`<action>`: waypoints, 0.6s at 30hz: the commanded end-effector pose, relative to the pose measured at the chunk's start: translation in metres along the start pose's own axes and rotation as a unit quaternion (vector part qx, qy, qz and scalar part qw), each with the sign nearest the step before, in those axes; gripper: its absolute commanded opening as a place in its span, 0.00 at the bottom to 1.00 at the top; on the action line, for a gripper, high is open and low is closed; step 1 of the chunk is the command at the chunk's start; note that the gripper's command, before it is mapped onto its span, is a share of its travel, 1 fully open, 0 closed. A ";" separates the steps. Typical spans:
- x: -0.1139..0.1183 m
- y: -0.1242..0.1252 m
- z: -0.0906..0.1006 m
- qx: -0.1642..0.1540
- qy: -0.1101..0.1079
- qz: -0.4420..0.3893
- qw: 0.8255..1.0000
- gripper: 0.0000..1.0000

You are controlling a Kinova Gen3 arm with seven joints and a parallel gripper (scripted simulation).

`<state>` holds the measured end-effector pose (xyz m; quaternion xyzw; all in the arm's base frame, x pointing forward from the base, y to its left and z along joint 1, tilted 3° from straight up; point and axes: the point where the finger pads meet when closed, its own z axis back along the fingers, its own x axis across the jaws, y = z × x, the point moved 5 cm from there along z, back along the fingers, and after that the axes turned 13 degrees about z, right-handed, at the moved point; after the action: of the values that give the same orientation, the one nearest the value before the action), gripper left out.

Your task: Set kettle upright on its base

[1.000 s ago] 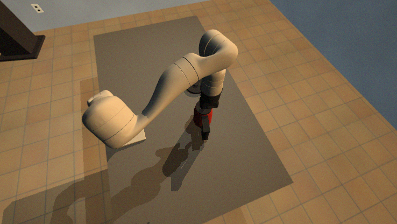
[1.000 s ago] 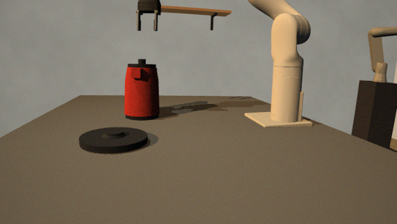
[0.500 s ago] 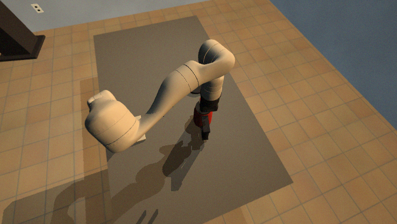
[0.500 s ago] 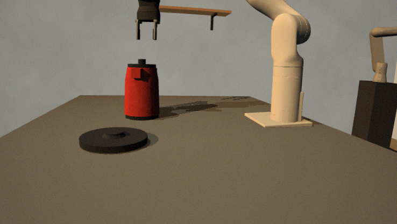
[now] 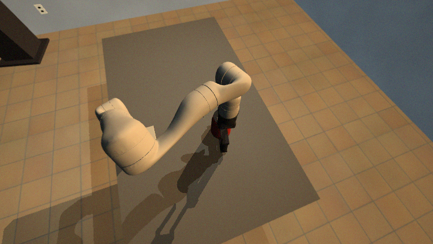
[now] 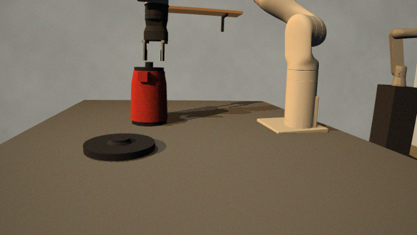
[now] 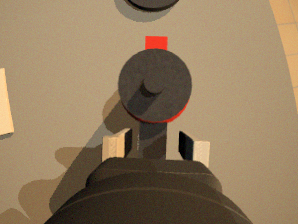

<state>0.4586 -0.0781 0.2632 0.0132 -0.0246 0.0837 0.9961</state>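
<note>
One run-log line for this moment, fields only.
phase: approach | gripper: open, empty, above kettle handle | kettle: upright on table, off base | base: bare, stud showing
</note>
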 end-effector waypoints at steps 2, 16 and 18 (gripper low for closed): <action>-0.002 0.001 -0.016 0.003 0.004 0.003 1.000 1.00; -0.002 0.002 -0.028 0.004 0.004 0.003 1.000 1.00; -0.002 0.002 -0.028 0.004 0.004 0.003 1.000 1.00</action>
<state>0.4574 -0.0762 0.2345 0.0165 -0.0198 0.0863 0.9959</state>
